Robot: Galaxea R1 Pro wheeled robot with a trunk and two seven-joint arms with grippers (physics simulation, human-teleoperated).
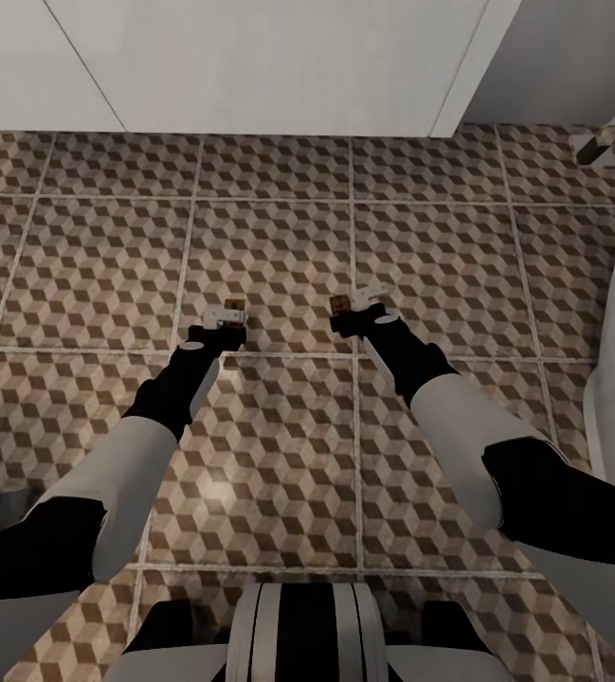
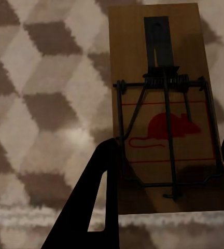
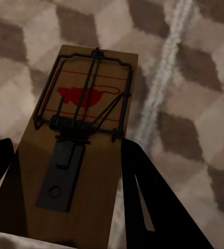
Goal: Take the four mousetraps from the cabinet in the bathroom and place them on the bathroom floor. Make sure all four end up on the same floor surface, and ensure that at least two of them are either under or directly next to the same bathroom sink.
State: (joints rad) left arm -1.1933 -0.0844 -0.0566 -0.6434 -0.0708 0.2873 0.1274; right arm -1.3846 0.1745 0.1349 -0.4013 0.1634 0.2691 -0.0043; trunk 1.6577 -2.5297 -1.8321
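Carrying two mousetraps low over the bathroom floor [image 1: 279, 237].
Head view: each gripper, left [image 1: 229, 320] and right [image 1: 356, 308], is clamped on one. Wrist views: left mousetrap [image 2: 166, 111] and right mousetrap [image 3: 78, 140] should be lowered flat before release.

The bathroom floor [image 1: 279, 237] is showing brown, beige and white cubes; each brown mousetrap [image 2: 166, 104] [image 3: 81, 135] is bearing a red mouse print and dark wire.
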